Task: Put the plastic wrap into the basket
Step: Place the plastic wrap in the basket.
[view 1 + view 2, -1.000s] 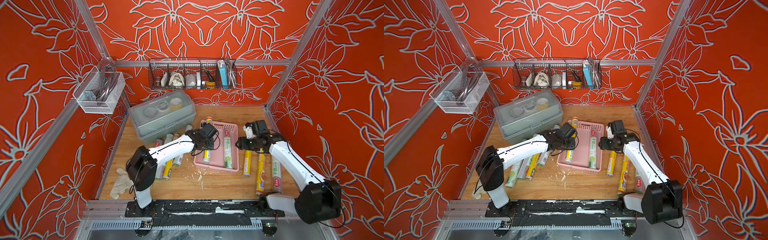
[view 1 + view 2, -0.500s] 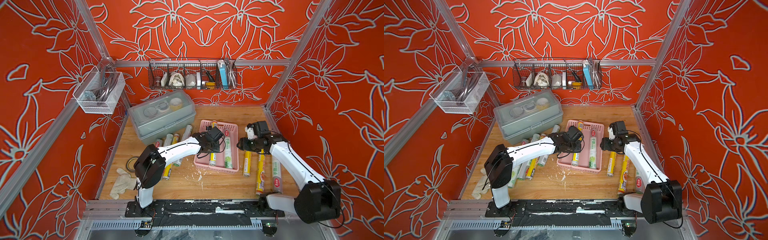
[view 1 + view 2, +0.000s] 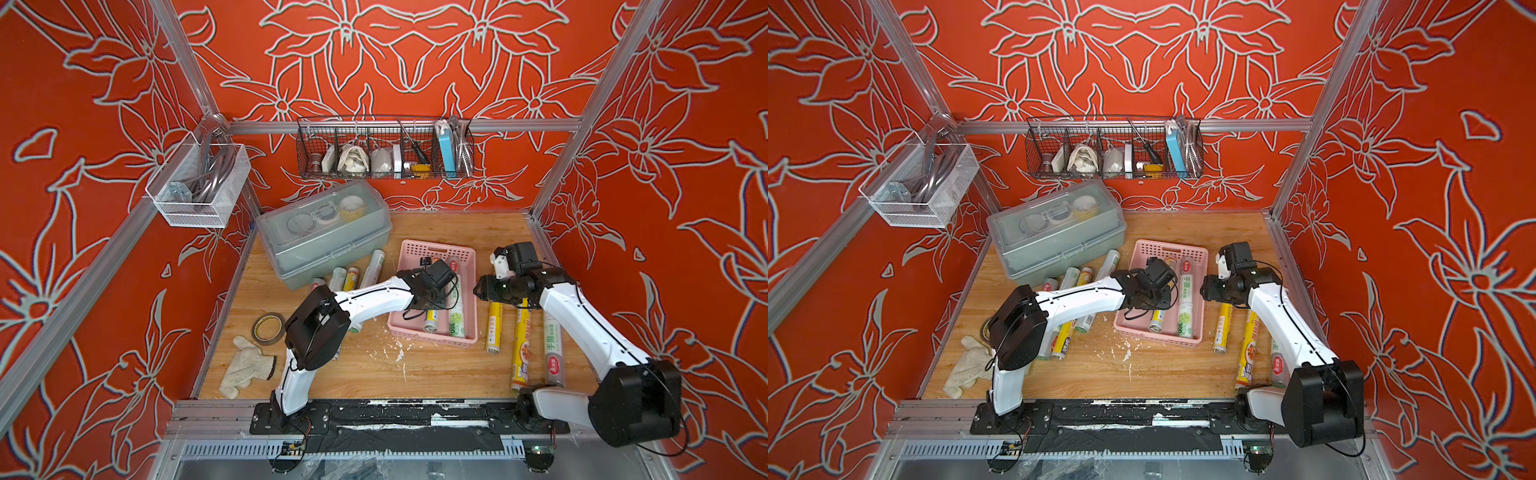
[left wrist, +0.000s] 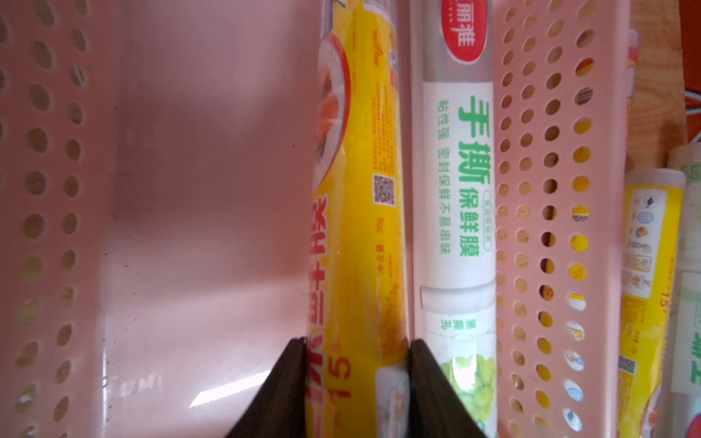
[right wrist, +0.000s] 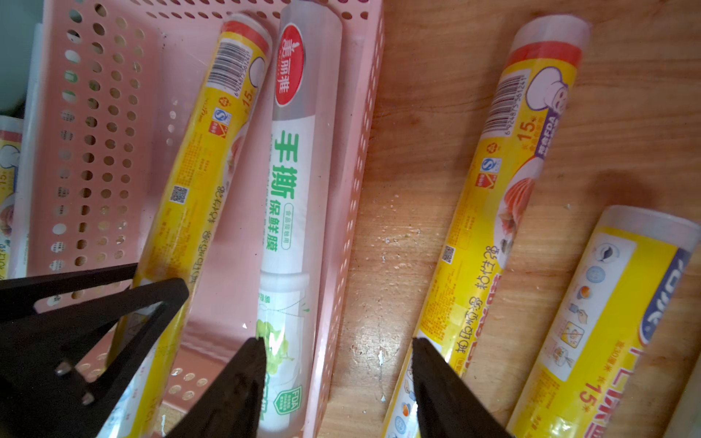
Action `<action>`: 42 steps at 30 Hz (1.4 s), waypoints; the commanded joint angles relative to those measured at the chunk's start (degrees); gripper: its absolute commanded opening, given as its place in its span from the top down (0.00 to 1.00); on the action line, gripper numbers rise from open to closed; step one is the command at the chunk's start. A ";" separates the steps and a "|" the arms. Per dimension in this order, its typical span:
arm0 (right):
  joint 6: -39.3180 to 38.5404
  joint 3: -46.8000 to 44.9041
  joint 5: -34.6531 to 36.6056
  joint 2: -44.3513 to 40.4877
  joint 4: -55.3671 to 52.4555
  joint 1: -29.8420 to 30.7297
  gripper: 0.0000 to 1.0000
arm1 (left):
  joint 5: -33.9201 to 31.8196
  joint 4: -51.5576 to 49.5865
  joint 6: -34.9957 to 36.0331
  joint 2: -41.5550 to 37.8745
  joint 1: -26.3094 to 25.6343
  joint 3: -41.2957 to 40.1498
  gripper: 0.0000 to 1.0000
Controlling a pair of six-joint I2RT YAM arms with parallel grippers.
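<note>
Pinching one yellow plastic wrap roll (image 4: 360,189), left gripper (image 4: 356,347) holds it inside basket (image 4: 170,189); roll's long axis runs straight ahead of gripper, parallel w/ basket wall; right gripper (image 5: 335,341) spread, empty.

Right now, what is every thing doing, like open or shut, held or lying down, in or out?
basket: two rolls inside
yellow roll: in basket, gripped
green roll: lying in basket
left gripper: jaws shut on yellow roll
right gripper: jaws open, empty
three rolls: on table, outside basket
box: lid shut
rolls by box: on table, outside basket
tape: flat on table
glove: lying on table
</note>
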 commanded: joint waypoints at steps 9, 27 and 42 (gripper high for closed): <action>0.27 -0.92 -0.89 -0.66 -0.35 -0.49 0.38 | 0.65 1.02 -0.21 5.21 -1.26 3.27 0.79; 1.93 -1.62 -1.33 -1.10 1.10 -0.58 0.38 | 5.66 9.01 -0.60 6.69 -3.34 2.04 0.64; 1.89 -0.79 -0.98 -1.03 0.17 -0.62 0.38 | 2.07 4.82 1.45 2.32 -3.34 2.21 0.43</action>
